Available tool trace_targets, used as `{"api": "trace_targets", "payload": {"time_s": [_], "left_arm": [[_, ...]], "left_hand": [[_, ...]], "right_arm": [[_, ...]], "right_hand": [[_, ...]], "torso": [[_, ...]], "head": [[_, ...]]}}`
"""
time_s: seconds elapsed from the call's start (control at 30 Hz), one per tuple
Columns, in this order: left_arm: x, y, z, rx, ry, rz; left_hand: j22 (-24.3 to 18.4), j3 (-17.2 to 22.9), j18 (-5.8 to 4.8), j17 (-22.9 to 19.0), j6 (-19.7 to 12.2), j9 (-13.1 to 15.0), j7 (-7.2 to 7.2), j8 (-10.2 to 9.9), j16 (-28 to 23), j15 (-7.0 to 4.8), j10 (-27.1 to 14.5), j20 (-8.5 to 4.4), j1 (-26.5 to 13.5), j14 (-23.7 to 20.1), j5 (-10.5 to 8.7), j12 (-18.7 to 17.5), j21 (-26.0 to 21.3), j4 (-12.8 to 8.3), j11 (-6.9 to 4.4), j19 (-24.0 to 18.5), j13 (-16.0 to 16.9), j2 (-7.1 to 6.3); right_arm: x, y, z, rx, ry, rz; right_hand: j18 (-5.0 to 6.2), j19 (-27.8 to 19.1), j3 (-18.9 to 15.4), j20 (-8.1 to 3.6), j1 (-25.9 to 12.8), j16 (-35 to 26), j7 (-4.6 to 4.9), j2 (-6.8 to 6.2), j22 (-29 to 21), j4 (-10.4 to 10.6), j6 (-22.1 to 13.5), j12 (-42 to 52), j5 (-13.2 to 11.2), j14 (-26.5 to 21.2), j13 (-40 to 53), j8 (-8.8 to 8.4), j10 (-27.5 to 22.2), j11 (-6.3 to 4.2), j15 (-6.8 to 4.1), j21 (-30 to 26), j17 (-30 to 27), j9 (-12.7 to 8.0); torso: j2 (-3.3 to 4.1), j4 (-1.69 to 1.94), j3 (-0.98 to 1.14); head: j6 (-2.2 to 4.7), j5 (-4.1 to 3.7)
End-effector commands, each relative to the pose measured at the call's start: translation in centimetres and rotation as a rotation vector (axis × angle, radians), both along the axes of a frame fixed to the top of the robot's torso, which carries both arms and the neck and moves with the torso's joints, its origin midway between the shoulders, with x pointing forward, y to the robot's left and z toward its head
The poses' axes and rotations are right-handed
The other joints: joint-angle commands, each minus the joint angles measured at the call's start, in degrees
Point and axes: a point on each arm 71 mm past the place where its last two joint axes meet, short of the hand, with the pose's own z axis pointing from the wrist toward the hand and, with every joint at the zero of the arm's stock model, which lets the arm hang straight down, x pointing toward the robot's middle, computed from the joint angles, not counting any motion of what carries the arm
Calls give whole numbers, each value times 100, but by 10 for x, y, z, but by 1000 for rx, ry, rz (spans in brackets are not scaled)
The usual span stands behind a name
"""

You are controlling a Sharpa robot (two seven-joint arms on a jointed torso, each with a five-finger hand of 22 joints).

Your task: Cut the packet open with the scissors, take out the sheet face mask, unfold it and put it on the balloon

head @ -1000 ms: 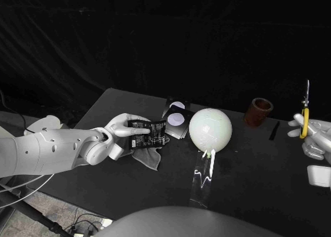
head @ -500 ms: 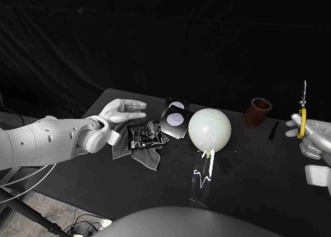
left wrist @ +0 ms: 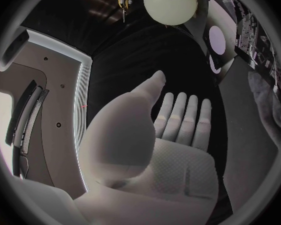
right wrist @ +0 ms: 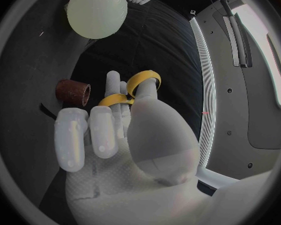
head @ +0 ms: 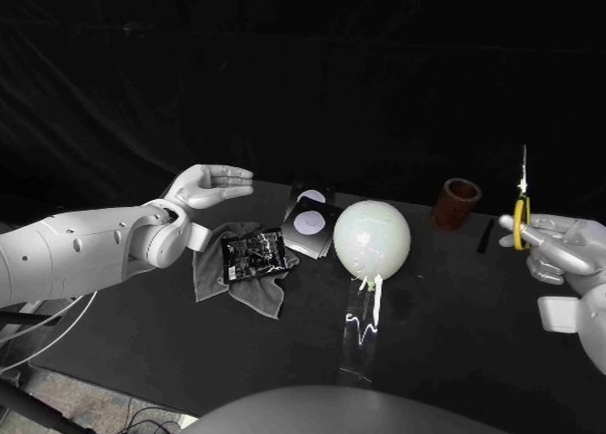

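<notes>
The left hand (head: pixel 209 185) hovered spread at centre left; the right hand (head: pixel 557 246) gripped the yellow-handled scissors (head: pixel 521 203), blades up, at right. The packet (head: pixel 253 254) lay on a cloth (head: pixel 238 285) left of the balloon (head: pixel 370 238).

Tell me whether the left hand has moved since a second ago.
Yes. The left hand gripped the packet then; now it hovers open beyond it, toward the table's far edge, with the packet lying on the cloth beside the balloon.
</notes>
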Motion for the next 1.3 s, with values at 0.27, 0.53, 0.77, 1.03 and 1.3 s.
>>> {"api": "trace_targets", "payload": {"time_s": [0.27,0.53,0.77,1.03,1.3], "left_arm": [[33,-35,38,-72,-47,-90],[54,-62,59,-113,-44,-162],[69,-79,74,-125,-47,-203],[92,-86,98,-20,-104,-222],[107,-87,114,62,-153,-197]], "left_hand": [[178,316,528,179,450,-64,152,117,532,-319,706,-65,-41,1086,13,119,518,-133,-235,1020,-21,194],[200,1037,521,206,855,-155,18,154,647,-540,1230,-192,-290,1721,3,10,652,-105,-403,1212,-45,133],[202,1242,520,204,936,-196,5,133,615,-563,1375,-221,-475,1831,12,-76,696,-13,-425,1277,-43,49],[151,1092,517,168,776,-266,67,6,466,-472,1339,-184,-936,1671,9,-169,650,257,-363,1288,-41,-260],[-7,967,485,99,697,-311,118,-66,233,-370,1243,-50,-983,1358,9,-173,394,414,-302,994,-34,-380]], "right_arm": [[26,4,11,-197,19,108],[63,11,31,-371,41,148],[94,20,53,-522,31,180],[133,54,72,-834,-81,320],[170,90,82,-1138,-197,368]], "right_hand": [[-49,250,190,-23,1708,-53,117,1230,1314,-429,-69,-120,160,272,-36,-60,513,-434,-210,5,-6,8],[-45,241,272,-9,1723,-83,127,1234,1309,-448,-46,-157,37,266,-43,-73,556,-423,-198,-8,-44,8],[-49,251,311,-5,1722,-93,128,1231,1314,-455,-35,-176,-19,266,-46,-80,573,-422,-197,6,-51,8],[-61,283,349,0,1702,-92,130,1228,1330,-450,-35,-208,-108,274,-52,-94,582,-419,-194,49,-31,7],[-68,302,374,4,1690,-94,129,1225,1339,-449,-31,-235,-190,279,-59,-103,593,-419,-192,73,-21,10]], "torso": [[-9,-6,-3],[16,-20,-7],[37,-12,-20],[57,-8,-6],[173,38,-13]], "head": [[299,-641],[570,-1076],[706,-1296],[730,-1338],[838,-1373]]}}
